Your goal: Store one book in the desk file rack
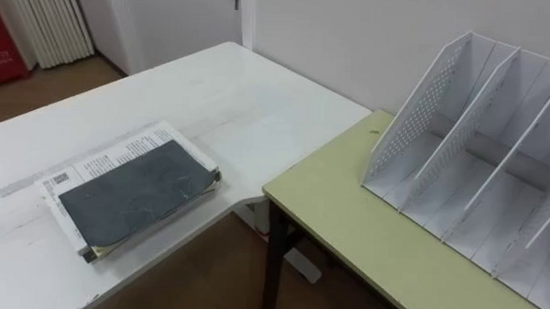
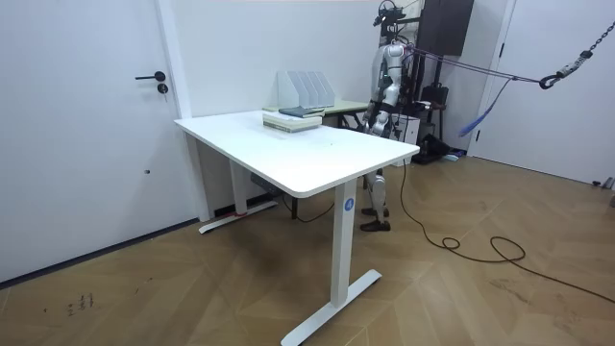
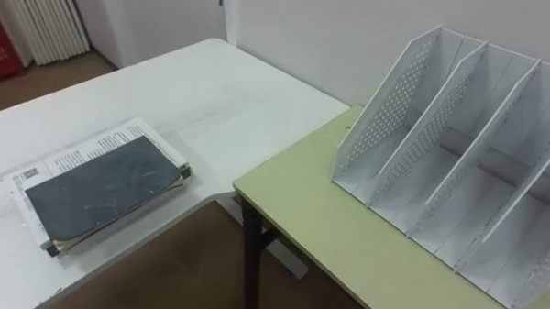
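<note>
dark book [image 1: 134, 191] flat atop a stack at white table's [image 1: 249, 99] near edge, ahead of left hand [image 2: 374, 123], well apart | floor gap between tables | green table [image 1: 346, 221] | file rack [image 1: 477, 152] upright, slots facing the robot | left hand low by robot's side, grip cannot tell

G1 log | robot [image 2: 386, 86] is showing a silver-grey shell on torso, arms and legs | dark head is topping it | darker patches are marking joints and feet | straps are running from its shoulders | dark cable is trailing across floor
</note>
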